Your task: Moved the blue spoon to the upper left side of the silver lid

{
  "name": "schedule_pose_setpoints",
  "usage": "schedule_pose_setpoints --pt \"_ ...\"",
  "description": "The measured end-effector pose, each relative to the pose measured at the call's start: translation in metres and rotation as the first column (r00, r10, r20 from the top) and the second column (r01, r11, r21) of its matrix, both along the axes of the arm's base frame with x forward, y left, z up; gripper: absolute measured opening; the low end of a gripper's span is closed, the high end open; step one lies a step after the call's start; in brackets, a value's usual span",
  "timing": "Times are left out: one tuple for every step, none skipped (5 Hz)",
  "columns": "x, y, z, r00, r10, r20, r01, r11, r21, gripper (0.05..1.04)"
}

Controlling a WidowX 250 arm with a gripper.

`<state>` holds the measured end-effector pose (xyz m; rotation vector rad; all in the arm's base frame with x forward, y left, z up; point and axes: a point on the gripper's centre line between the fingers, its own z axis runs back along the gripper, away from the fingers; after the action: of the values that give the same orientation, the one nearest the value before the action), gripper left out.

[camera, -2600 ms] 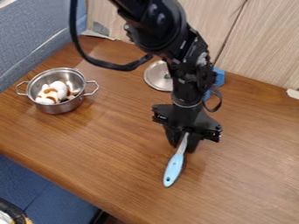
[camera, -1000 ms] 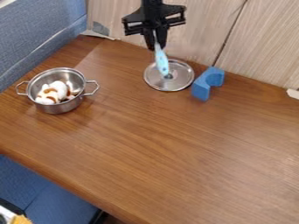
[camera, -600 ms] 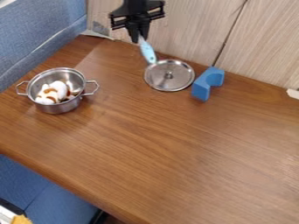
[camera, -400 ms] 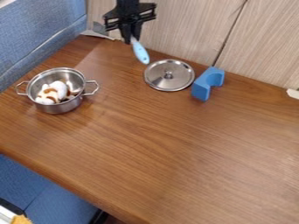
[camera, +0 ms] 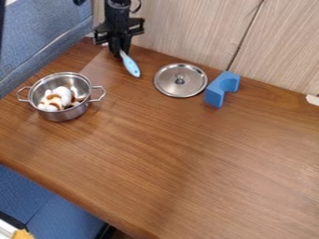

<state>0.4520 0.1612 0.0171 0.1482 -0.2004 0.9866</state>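
Pinched in the gripper (camera: 119, 54), the blue spoon (camera: 130, 65) slants, handle end seemingly toward the lid's (camera: 180, 80) near-left side.

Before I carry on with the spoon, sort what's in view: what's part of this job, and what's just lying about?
Part of the job:
- blue spoon, its top end at the pincer
- silver lid, the landmark, right of the spoon in the picture

Just lying about:
- two-handled metal pot with white-and-brown pieces inside
- blue block beside the lid
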Motion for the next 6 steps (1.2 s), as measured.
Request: schedule_pose_setpoints --pt "0.003 0.001 -0.001 1.000 -0.003 -0.002 0.003 1.000 0.000 0.149" --pt "0.002 -0.001 -0.002 1.000 -0.006 -0.010 0.006 1.000 -0.008 0.181" --pt "0.002 -0.001 -0.002 1.000 -0.002 -0.011 0.002 1.000 -0.010 0.412" --pt "0.002 -0.002 -0.001 1.000 -0.003 -0.010 0.003 1.000 -0.011 0.720" --pt "-0.001 -0.003 0.001 1.000 0.001 -0.013 -0.001 1.000 -0.011 0.976" --pt "0.000 -0.002 0.024 1.000 0.002 0.018 -0.002 1.000 0.006 1.005"
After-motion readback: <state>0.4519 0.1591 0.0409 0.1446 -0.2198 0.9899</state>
